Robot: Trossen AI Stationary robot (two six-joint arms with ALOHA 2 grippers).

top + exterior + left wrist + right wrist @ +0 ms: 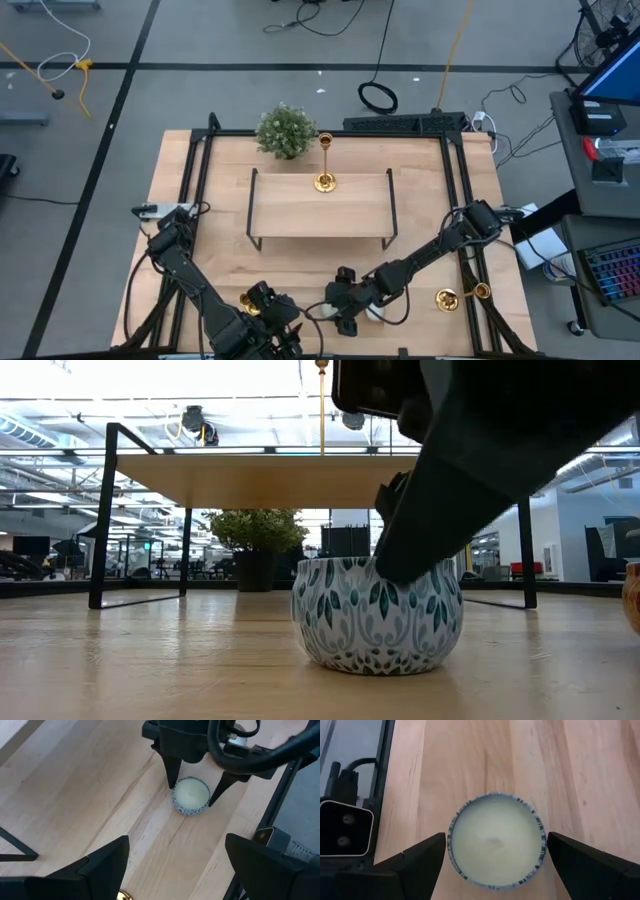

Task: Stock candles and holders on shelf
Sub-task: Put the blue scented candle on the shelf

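Note:
A squat candle in a white cup with a teal leaf pattern [495, 840] stands on the table near the front edge; it also shows in the low view [378, 615]. My right gripper [352, 312] is open above it, pointing down, with one finger close on either side of the rim. My left gripper [175, 855] is open just to the left, over a gold candlestick [250, 305]. A second candlestick [325, 165] stands on its base on the shelf [320, 215]. A third [462, 295] stands on its base at the front right.
A green plant [286, 130] stands behind the shelf's far left corner. Another small object [632, 595] shows at the right edge of the low view. Black frame rails [195, 190] run along the table's sides. Bare wood lies between the shelf and the grippers.

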